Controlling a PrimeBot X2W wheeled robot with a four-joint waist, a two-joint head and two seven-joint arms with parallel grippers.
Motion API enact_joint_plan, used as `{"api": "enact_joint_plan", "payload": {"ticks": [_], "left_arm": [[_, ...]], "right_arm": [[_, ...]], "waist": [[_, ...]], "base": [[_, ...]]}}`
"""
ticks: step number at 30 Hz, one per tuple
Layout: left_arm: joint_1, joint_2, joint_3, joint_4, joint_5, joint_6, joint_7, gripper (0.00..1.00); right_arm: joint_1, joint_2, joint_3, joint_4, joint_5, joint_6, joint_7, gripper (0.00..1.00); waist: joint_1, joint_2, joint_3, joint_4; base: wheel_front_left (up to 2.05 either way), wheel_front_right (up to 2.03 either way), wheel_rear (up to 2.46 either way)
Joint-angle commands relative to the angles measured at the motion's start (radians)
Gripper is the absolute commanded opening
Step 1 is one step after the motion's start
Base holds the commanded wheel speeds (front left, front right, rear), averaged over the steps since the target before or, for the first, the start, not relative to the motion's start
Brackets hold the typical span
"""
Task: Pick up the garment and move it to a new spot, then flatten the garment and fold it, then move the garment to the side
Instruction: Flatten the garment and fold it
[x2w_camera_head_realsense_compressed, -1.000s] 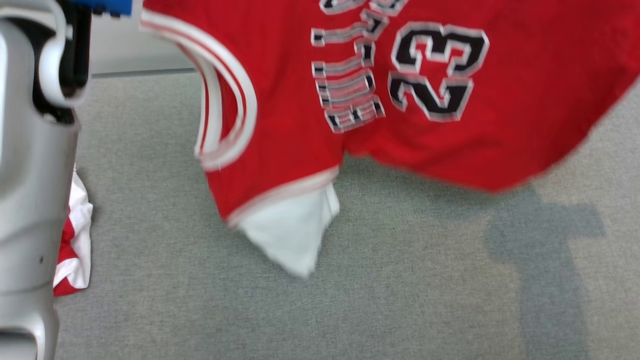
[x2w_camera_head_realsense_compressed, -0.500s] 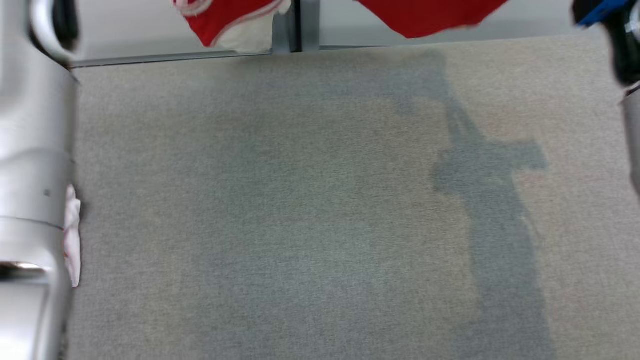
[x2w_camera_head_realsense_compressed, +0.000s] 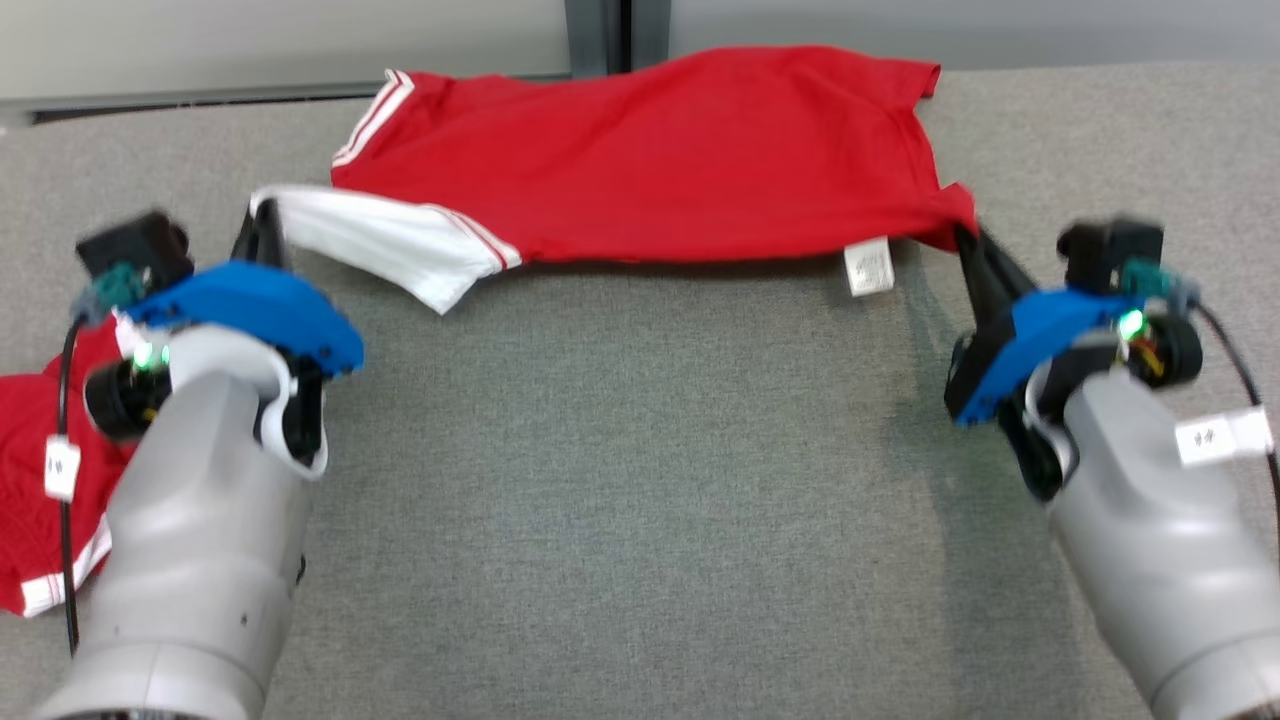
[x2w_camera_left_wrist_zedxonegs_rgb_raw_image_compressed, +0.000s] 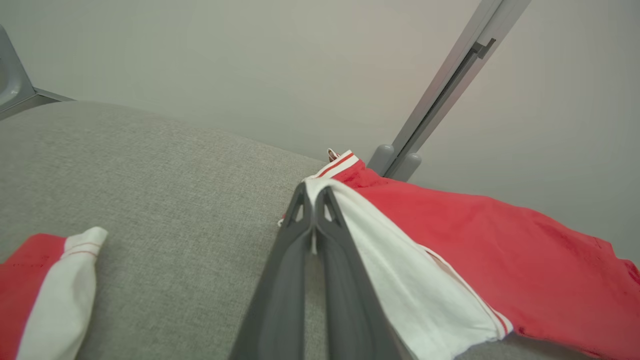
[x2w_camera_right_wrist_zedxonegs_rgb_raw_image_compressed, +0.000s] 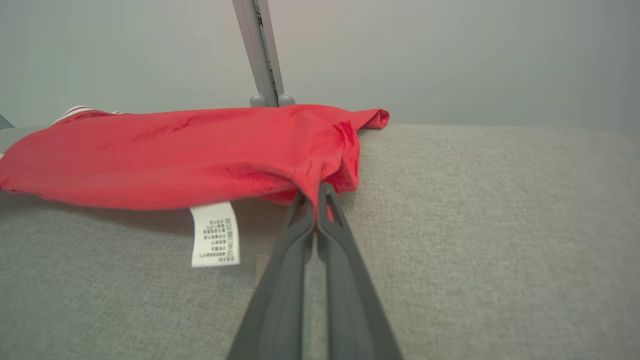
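Change: a second ago the garment (x2w_camera_head_realsense_compressed: 660, 160) hung in the air before the head camera with its number showing. Now it is down across the far side of the counter (x2w_camera_head_realsense_compressed: 640, 480), plain red side up. The head view itself has swung as well.
Garment: stretched crosswise at 12 o'clock on the counter. Its far edge lies near the grey post (x2w_camera_head_realsense_compressed: 598, 30) and the wall (x2w_camera_head_realsense_compressed: 280, 40). A white panel with red stripes is turned over at its 9 o'clock end.
Left gripper (x2w_camera_head_realsense_compressed: 262, 225): at 10 o'clock in the head view, fingers pressed together, pinching the white corner of the garment.
Right gripper (x2w_camera_head_realsense_compressed: 970, 250): at 3 o'clock, fingers pressed together on the bunched red corner.
Near edge: runs between the two grips, with a shadow on the counter beneath it.
Care tag (x2w_camera_head_realsense_compressed: 868, 268): white, hanging from the near edge, just to the 9 o'clock side of the right gripper.
Second garment (x2w_camera_head_realsense_compressed: 40, 480): red and white, crumpled at 8 o'clock on the counter, partly behind the left forearm, well apart from the first.
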Motion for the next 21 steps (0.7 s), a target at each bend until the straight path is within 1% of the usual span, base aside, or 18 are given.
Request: {"api": "enact_joint_plan", "payload": {"ticks": [1,6,10,15,18,19,21], "left_arm": [[0.047,0.008,0.027,-0.04,-0.008,0.001,-0.008,0.0],[0.259,0.007,0.094,-0.19,0.015,0.011,-0.007,0.0],[0.428,-0.001,0.114,-0.324,0.063,0.017,-0.007,0.0],[0.637,-0.015,0.094,-0.494,0.107,0.025,-0.007,0.0],[0.767,-0.01,0.075,-0.626,0.118,0.052,0.034,0.0],[0.767,-0.01,0.075,-0.626,0.118,0.052,0.034,0.0],[0.845,0.001,0.069,-0.741,0.121,0.074,0.084,0.0]], "right_arm": [[0.058,-0.01,0.011,-0.019,0.027,0.0,-0.009,0.0],[0.242,-0.044,0.012,-0.142,0.078,0.0,-0.011,0.0],[0.392,-0.083,-0.011,-0.251,0.089,-0.001,-0.012,0.0],[0.564,-0.105,-0.047,-0.37,0.075,-0.001,-0.012,0.0],[0.647,-0.119,-0.06,-0.418,0.065,-0.001,-0.012,0.0],[0.647,-0.119,-0.06,-0.418,0.065,-0.001,-0.012,0.0],[0.696,-0.126,-0.078,-0.454,0.057,-0.001,-0.002,0.0]], "waist": [[-0.0001,-0.0002,-0.023,-0.011],[-0.0001,-0.0002,-0.094,-0.013],[-0.0001,-0.0002,-0.151,-0.002],[-0.0001,-0.0002,-0.198,0.003],[-0.0001,-0.0002,-0.211,0.002],[-0.0001,-0.0002,-0.211,0.002],[-0.0001,-0.0002,-0.217,0.009]], "base": [[0.0,0.0,0.0],[0.0,0.0,0.0],[0.0,0.0,0.0],[0.0,0.0,0.0],[0.0,0.0,0.0],[0.0,0.0,0.0],[0.0,0.0,0.0]]}}
